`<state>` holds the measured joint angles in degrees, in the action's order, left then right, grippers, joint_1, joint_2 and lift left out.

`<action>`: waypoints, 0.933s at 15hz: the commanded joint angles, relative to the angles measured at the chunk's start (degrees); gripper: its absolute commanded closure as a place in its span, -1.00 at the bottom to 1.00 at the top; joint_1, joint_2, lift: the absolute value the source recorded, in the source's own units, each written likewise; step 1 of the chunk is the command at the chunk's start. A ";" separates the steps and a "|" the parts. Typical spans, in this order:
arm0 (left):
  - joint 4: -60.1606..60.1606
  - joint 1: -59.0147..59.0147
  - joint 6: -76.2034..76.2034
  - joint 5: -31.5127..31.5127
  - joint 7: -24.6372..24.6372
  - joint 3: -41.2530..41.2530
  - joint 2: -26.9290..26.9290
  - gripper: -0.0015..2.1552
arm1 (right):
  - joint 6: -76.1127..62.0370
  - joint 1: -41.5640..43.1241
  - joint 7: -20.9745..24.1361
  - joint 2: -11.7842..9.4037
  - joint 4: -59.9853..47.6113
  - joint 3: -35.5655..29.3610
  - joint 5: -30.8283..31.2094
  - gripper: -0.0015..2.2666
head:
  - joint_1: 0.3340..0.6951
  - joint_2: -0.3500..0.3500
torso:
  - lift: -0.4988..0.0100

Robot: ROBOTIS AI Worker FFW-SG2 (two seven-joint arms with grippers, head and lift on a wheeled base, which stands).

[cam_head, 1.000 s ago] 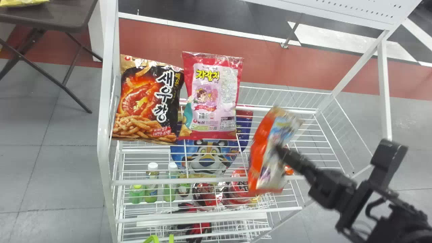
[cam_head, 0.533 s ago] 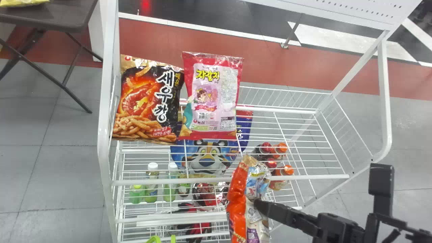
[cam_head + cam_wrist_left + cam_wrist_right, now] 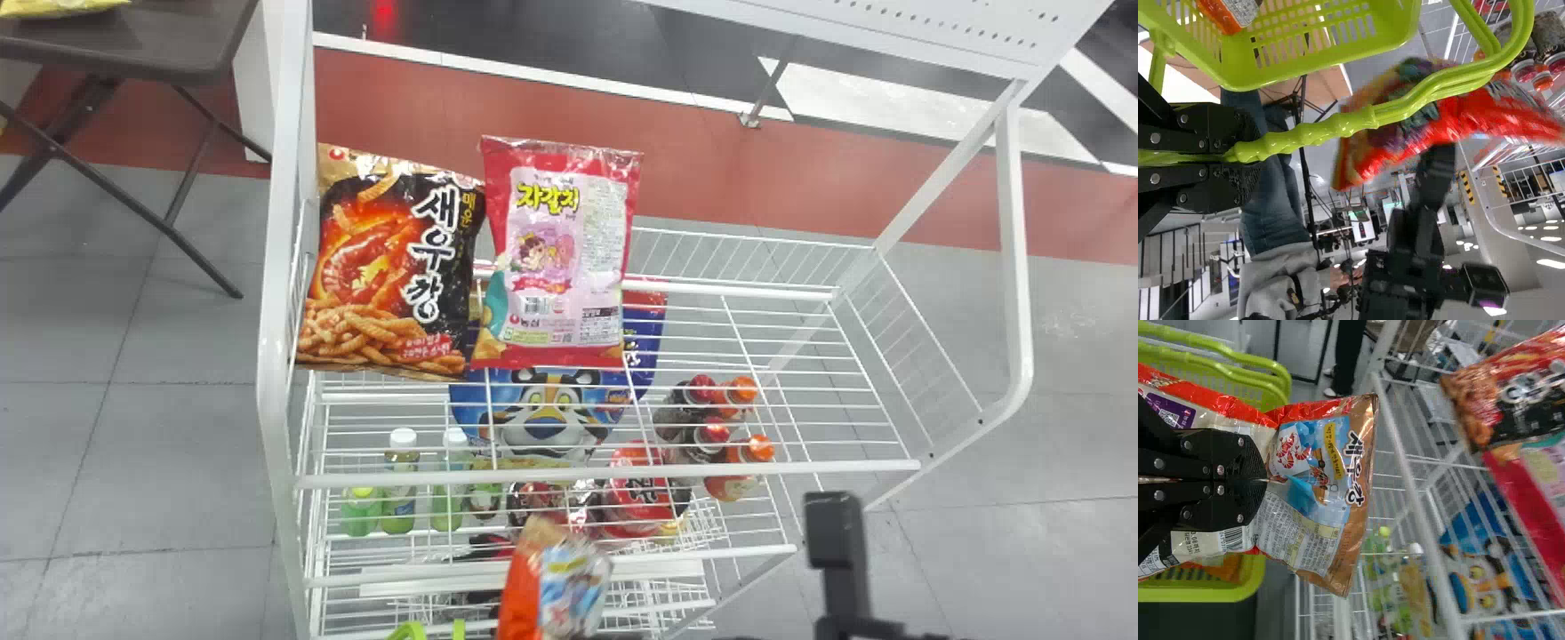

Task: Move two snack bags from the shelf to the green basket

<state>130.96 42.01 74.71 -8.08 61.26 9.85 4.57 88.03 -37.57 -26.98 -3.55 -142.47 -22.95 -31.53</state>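
Note:
At the head view's bottom edge, a sliver of my right gripper point(image 3: 613, 636) is beside a red-orange snack bag point(image 3: 541, 591). In the right wrist view, my right gripper point(image 3: 1263, 480) is shut on that bag point(image 3: 1315, 513), which overlaps the green basket point(image 3: 1205, 592). The left wrist view has my left gripper point(image 3: 1248, 152) shut on the handle of the green basket point(image 3: 1318, 50); an orange package point(image 3: 1225, 17) lies inside. A black-and-orange snack bag point(image 3: 382, 267) and a pink one point(image 3: 560, 258) rest side by side on the shelf point(image 3: 800, 356).
The rack's front rail point(image 3: 613, 473) runs across, with a white post point(image 3: 276, 267) at its left. Lower down are bottles point(image 3: 400, 493), a red cup point(image 3: 636, 489) and a blue package point(image 3: 542, 413). A dark folding table point(image 3: 169, 44) stands at the far left.
The held bag and my right arm have moved left and down in the head view, from above the shelf past its front to the bottom edge. Both bags on the shelf stayed put.

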 commanded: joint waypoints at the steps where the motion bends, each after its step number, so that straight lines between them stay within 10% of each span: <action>1: 0.00 0.00 -0.04 0.00 0.08 0.00 0.00 0.99 | 2.05 -0.14 1.58 -1.37 3.52 5.98 1.39 0.98 | 1.00 -1.00 | 0.90; 12: 0.09 0.00 -0.39 0.00 0.26 -0.09 0.09 0.99 | 2.05 3.11 6.76 -2.33 20.13 19.52 6.66 0.97 | 1.00 -1.00 | 0.90; 13: 0.00 0.00 -0.56 0.00 0.26 0.00 0.09 0.99 | 2.05 2.94 7.11 -2.33 19.16 18.20 6.57 0.57 | 1.00 -1.00 | 0.90; 14: 0.00 0.00 -0.56 0.00 0.17 -0.09 0.09 0.99 | 2.05 2.32 7.73 -2.33 17.76 16.88 6.05 -0.37 | 1.00 -1.00 | 0.90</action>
<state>131.02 42.03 74.21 -8.08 61.48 9.79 4.66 88.03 -34.63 -19.63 -5.88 -123.12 -4.33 -24.98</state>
